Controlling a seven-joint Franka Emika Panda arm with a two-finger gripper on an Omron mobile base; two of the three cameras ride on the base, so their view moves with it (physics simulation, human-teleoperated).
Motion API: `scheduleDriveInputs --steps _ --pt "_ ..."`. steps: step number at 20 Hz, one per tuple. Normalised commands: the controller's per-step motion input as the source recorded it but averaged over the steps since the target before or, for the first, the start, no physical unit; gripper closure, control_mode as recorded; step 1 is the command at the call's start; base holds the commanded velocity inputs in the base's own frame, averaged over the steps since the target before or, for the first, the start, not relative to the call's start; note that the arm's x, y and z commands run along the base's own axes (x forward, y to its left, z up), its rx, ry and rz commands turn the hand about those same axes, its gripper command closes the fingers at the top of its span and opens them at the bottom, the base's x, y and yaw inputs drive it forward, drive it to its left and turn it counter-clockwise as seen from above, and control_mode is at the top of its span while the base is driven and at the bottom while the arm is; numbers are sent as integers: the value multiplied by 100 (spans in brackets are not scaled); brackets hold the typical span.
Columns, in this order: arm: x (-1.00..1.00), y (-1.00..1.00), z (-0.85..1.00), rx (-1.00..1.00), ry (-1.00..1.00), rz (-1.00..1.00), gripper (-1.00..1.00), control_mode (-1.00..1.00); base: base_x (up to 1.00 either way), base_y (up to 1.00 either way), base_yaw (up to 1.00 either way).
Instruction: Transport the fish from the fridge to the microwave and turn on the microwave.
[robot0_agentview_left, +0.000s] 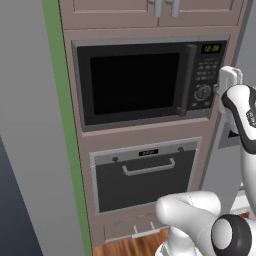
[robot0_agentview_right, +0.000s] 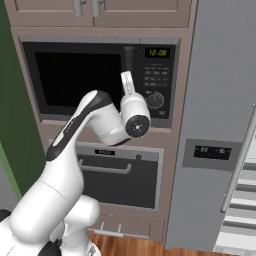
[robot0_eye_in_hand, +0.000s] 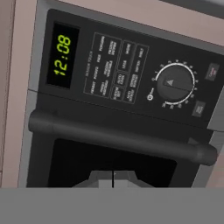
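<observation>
The microwave (robot0_agentview_left: 135, 82) is built into the cabinet wall, its dark glass door closed and green digits lit on the side panel (robot0_agentview_right: 156, 75). My gripper (robot0_agentview_right: 126, 76) hovers just in front of the vertical handle (robot0_agentview_right: 128, 57), beside the panel. In the hand view the picture is rolled: the handle (robot0_eye_in_hand: 118, 135) runs across it, the round knob (robot0_eye_in_hand: 175, 84) sits above, and my gripper (robot0_eye_in_hand: 113, 177) is shut with nothing between the tips. The grey fridge (robot0_agentview_right: 220, 125) stands to the right. The fish is out of view.
A dark oven (robot0_agentview_left: 145, 177) with a horizontal handle sits below the microwave. Cabinet doors (robot0_agentview_right: 95, 12) close off the space above. At the far right, white fridge shelves (robot0_agentview_right: 242, 200) show past the bar handle. A grey wall with a green edge (robot0_agentview_left: 62, 125) stands on the left.
</observation>
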Motion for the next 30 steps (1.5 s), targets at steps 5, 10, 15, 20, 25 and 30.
scheduleDriveInputs --steps 5,10,15,20,25,30 --pt "0 -2 -12 0 5 0 100 -100 0 0 0" --pt "0 -4 -17 0 7 0 100 -100 0 0 0" --pt "0 -4 -20 0 6 0 100 -100 0 0 0" --pt "0 -7 -24 5 1 0 100 -100 0 0 0" --pt "0 -10 -24 10 0 0 100 -100 0 0 0" --pt "0 -7 -19 8 0 0 100 -100 0 0 0"
